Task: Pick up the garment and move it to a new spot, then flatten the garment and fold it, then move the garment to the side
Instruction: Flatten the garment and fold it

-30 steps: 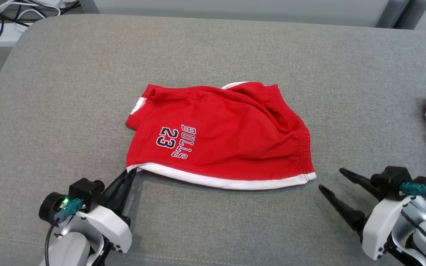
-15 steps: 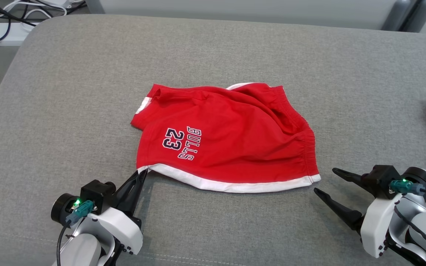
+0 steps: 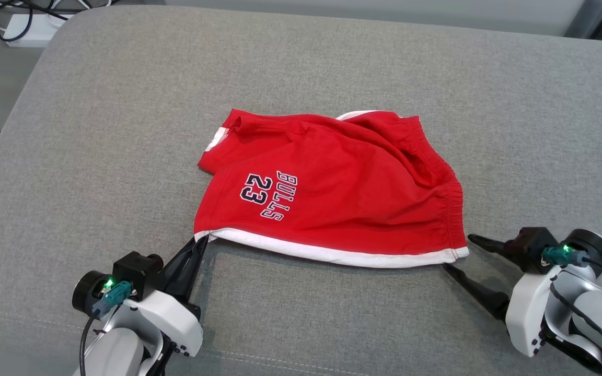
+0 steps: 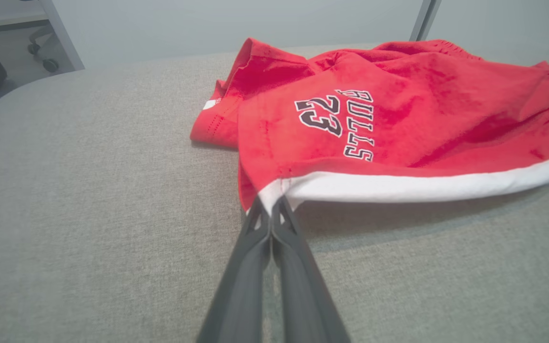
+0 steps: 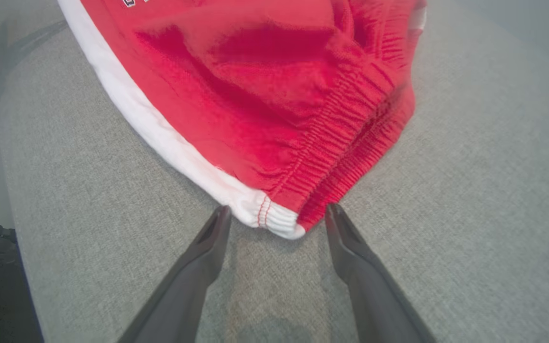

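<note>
**While the left gripper [image 3: 200,243] is clamping a hem corner, the right gripper [image 3: 458,253] is standing spread**

As the red shorts [image 3: 332,198] are lying rumpled around the middle of the grey upholstered surface [image 3: 97,156], their broad white band is running along the side facing its near edge. The cloth is looking soft and matte, puckering into loose folds, with "BULLS 23" showing in dark, pale-outlined letters. The gathered elastic waistband is bunching in fine ribs on the side toward the right edge. The surface itself is showing a coarse woven texture and a rounded far-left corner.

The left gripper [image 4: 269,206] is pressing its 2 long, dark, tapering fingers together on the left corner of the white band, lifting that corner slightly off the weave. The right gripper [image 5: 278,209] is holding nothing: its 2 fingers are standing wide apart, straddling the stitched right corner where band and waistband are meeting, with the fingertips just beside the cloth.
</note>
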You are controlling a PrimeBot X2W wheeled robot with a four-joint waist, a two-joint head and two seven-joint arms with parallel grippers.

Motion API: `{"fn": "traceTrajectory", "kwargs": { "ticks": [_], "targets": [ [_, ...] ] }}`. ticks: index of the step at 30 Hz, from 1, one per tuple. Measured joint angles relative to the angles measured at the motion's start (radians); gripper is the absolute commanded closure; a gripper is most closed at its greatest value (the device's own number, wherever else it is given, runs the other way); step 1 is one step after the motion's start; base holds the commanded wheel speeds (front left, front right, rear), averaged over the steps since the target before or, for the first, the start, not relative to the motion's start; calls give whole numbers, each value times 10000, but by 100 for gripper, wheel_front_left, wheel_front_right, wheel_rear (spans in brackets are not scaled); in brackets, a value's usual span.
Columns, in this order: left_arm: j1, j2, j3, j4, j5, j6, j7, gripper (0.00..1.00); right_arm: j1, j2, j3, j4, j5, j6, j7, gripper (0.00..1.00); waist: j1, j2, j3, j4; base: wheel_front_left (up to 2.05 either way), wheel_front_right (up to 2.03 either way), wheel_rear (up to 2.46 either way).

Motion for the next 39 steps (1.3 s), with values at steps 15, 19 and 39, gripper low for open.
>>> {"fn": "traceTrajectory", "kwargs": {
  "ticks": [15, 19, 39],
  "targets": [
    [-17, -13, -44, 4, 6, 0, 0, 100, -503, -6, 671, 140, 621, 0, -109, 100, 0, 0, 139, -19, 0, 0, 0],
    [-82, 12, -198, 31, -10, 0, 0, 100, -669, 44, 756, 105, 899, 0, -299, 100, 0, 0, 115, -39, 0, 0, 0],
    [-2362, 3243, -1902, -2192, -3233, -2, 2692, 100, -2415, 35, 571, -2176, 4805, 0, -276, 100, 0, 0, -670, -825, 0, 0, 0]
  ]
}}
